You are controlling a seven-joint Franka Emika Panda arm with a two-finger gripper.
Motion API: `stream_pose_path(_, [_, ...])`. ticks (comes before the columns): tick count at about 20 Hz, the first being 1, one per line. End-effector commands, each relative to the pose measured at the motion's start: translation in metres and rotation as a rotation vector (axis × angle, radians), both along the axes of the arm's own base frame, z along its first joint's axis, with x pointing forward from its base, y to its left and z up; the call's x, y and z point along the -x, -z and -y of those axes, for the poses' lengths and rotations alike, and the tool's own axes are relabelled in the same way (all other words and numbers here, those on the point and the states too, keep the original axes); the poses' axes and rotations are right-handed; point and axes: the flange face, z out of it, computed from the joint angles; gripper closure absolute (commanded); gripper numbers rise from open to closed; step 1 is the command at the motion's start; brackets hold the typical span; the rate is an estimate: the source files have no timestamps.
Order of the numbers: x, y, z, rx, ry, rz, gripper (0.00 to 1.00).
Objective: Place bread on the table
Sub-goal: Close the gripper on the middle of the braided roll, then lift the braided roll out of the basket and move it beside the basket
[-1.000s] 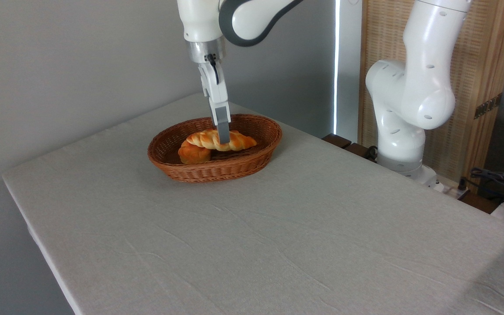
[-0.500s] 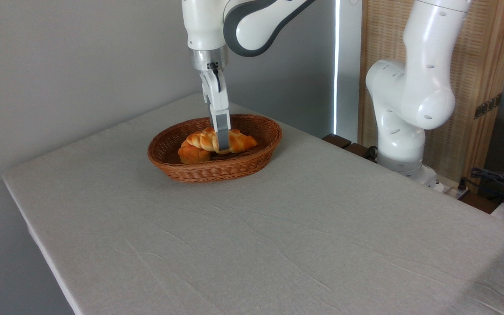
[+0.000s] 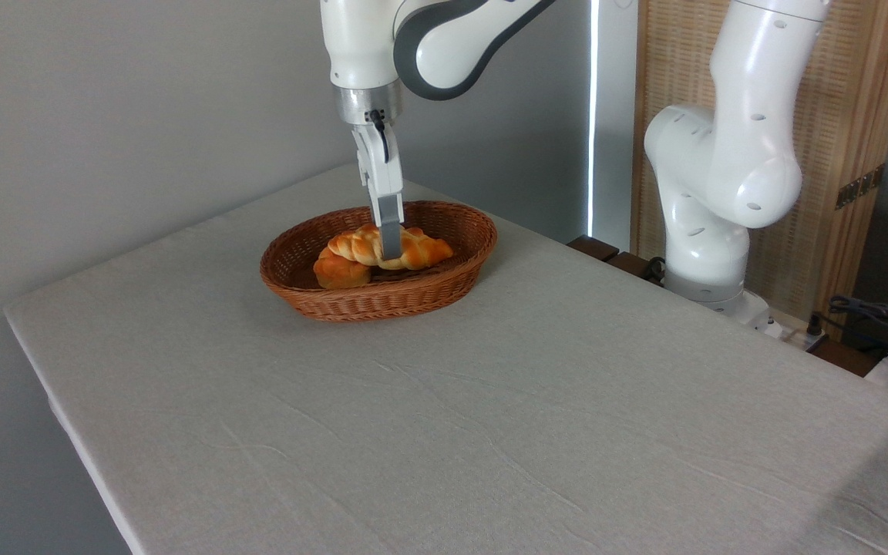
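In basket point(image 3: 428, 297): gripper point(image 3: 390, 250) at bread point(image 3: 421, 248)

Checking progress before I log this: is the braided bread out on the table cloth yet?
No, the bread lies in the basket.

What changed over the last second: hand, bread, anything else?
The hand came down until its visible finger sits against the middle of the braided bread. The loaf's left end nudged a little; it lies in the basket on the bun, not lifted. Whether the hand has closed on it cannot be told from this view. Basket, bun and table are unchanged.
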Motion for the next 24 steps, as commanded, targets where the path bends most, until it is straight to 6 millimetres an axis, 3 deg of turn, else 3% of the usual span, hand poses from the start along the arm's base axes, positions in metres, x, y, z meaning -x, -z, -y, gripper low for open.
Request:
stream_pose_path(1, [-0.007, -0.008, -0.006, 0.026, -0.018, 0.015, 0.5])
stream_pose_path(10, [-0.035, -0.053, -0.033, 0.044, -0.041, -0.028, 0.53])
stream_pose_path(17, [-0.062, -0.099, -0.062, 0.085, -0.096, -0.011, 0.53])
stream_pose_path(20, [-0.09, -0.116, -0.087, 0.067, -0.132, 0.038, 0.52])
stream_pose_path(24, [-0.14, -0.111, -0.11, 0.005, -0.168, 0.068, 0.52])
